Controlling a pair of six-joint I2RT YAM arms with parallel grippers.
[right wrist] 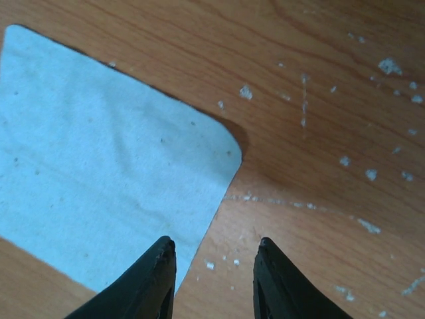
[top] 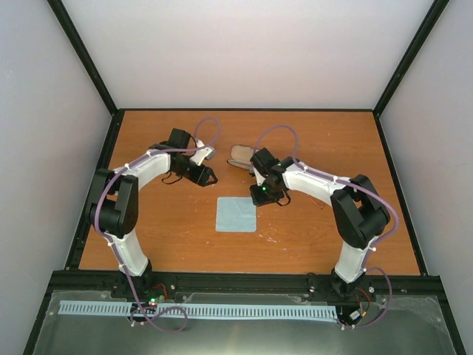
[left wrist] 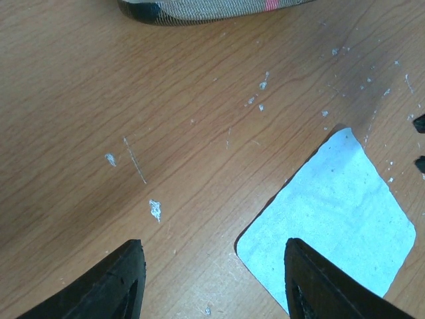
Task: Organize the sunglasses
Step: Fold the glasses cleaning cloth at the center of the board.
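The sunglasses are out of view in every frame. The brown striped case [top: 240, 155] lies at the back middle of the table; its edge shows at the top of the left wrist view [left wrist: 199, 8]. The pale blue cloth [top: 236, 214] lies flat in front of it. My left gripper [top: 209, 177] is open and empty, hovering left of the case; in its wrist view [left wrist: 213, 243] the cloth [left wrist: 332, 219] lies ahead to the right. My right gripper [top: 261, 197] is open and empty, just over the cloth's far right corner [right wrist: 99, 173], as its wrist view [right wrist: 215, 240] shows.
The wooden table [top: 318, 148] carries white scuff marks [left wrist: 155, 209]. Black frame rails [top: 244, 281] run along the table's edges, and pale walls enclose three sides. The black tips of the right gripper show at the right edge of the left wrist view [left wrist: 420, 163].
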